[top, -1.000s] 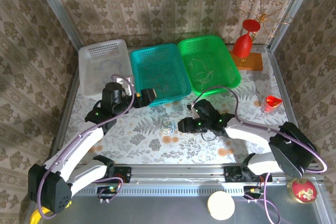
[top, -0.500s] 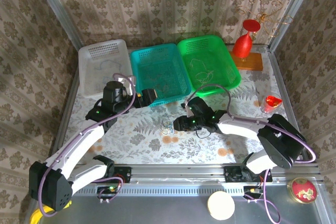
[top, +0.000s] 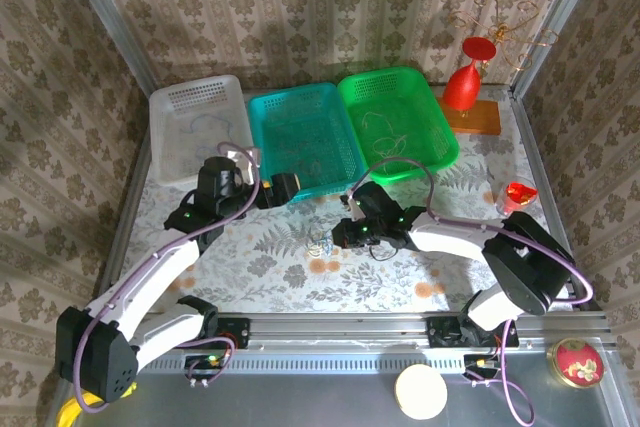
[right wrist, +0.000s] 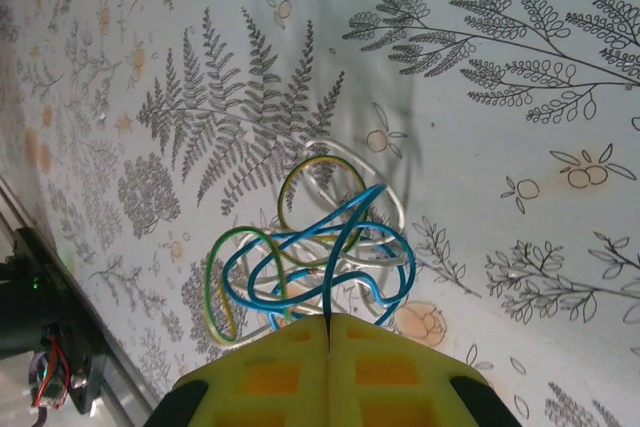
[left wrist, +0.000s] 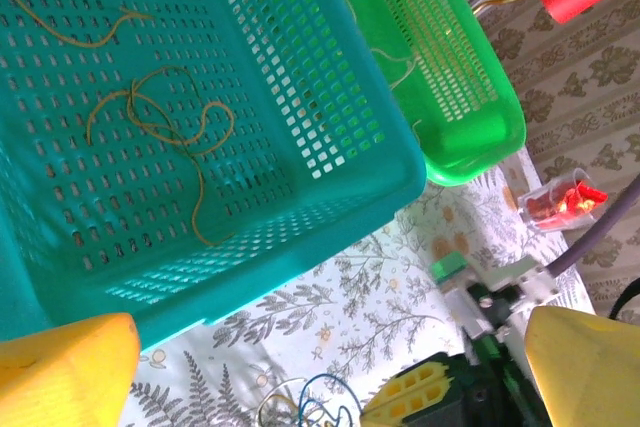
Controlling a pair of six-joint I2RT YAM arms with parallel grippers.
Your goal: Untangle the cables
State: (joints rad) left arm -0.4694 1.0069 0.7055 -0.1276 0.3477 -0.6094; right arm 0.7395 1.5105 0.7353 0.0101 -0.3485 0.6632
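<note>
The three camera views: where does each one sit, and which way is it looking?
Top external: above and behind the arms, looking down at the table, left hand and right hand.
Left wrist: on the left hand, facing the teal basket; open yellow fingers at the bottom corners.
Right wrist: on the right hand, looking down at the cable tangle; its fingers shut on it.
Shared: all three catch the tangle.

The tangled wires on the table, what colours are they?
The wires are blue, white and yellowish green; the right wrist view shows them best.
</note>
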